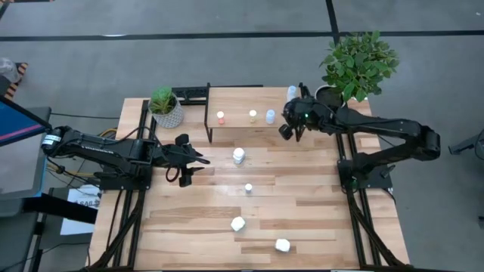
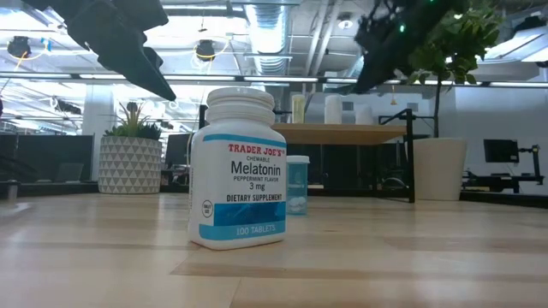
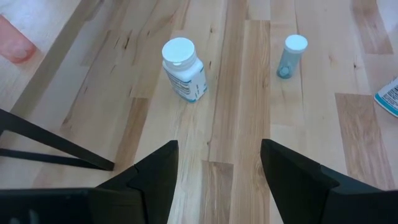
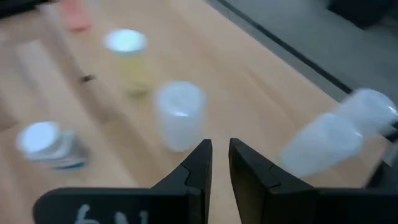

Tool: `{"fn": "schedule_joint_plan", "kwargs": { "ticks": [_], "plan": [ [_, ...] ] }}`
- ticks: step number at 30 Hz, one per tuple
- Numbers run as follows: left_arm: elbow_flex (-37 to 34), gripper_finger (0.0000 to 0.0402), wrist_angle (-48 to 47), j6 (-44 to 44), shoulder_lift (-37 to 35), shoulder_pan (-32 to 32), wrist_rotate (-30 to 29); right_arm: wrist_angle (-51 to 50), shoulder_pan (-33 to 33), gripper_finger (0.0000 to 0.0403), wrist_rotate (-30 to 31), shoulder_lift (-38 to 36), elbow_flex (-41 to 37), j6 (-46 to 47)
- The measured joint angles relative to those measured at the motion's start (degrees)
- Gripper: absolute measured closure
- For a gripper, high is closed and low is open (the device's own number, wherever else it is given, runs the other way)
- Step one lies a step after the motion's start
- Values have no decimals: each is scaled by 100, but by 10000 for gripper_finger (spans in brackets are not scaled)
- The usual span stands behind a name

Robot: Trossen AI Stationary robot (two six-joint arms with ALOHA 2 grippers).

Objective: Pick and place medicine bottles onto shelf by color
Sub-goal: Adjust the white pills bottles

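The counter [image 1: 302, 219] is a light-wood plank top standing on a grey floor [image 1: 227, 53] crossed by dark lines. A leafy green plant [image 1: 359, 62] stands at one far corner, and a smaller plant in a white patterned pot [image 1: 168, 113] at the other. Seen level across the counter, the room behind is an open office: exposed silver ducts [image 2: 265, 21] and strip lights on the ceiling, what may be dark monitors [image 2: 501, 152] along the far side.
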Motion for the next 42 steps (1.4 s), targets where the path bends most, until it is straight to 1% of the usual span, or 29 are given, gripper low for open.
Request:
{"fn": "schedule_joint_plan", "kwargs": {
  "ticks": [5,8,10,13,15,17,22,25,28,30,35,40,42],
  "plan": [
    [0,186,37,-1,0,2,16,-660,626,327,-2,-11,416,-131],
    [0,186,343,-97,24,2,250,-1107,984,327,-1,-11,644,-136],
    [0,186,916,-123,115,2,497,-1377,1226,327,-1,-11,742,-136],
    [9,186,2088,66,435,0,610,-1682,1552,327,46,-57,861,-109],
    [62,187,2700,250,795,4,593,-1835,1754,327,248,-110,893,-7],
    [237,192,3066,463,1255,4,419,-2095,1934,327,453,-235,884,190],
    [1078,216,3354,1034,2588,9,-491,-2891,2319,327,1384,-509,891,988],
    [1737,231,3348,1193,3279,9,-1001,-3221,2422,327,1479,-629,887,1290],
    [2379,246,3291,1348,3895,9,-1286,-3432,2490,327,1486,-683,887,1368],
    [2832,257,3346,1512,4301,12,-1322,-3569,2522,327,1484,-748,881,1364],
    [3603,298,3280,1890,4949,122,-1375,-3972,2503,327,1483,-892,875,1310],
    [4226,366,3205,2020,5455,399,-1663,-4445,2523,327,1488,-1102,884,1427],
    [4415,391,3190,2039,5641,529,-1680,-4603,2550,327,1491,-1205,885,1489]
  ]
}}
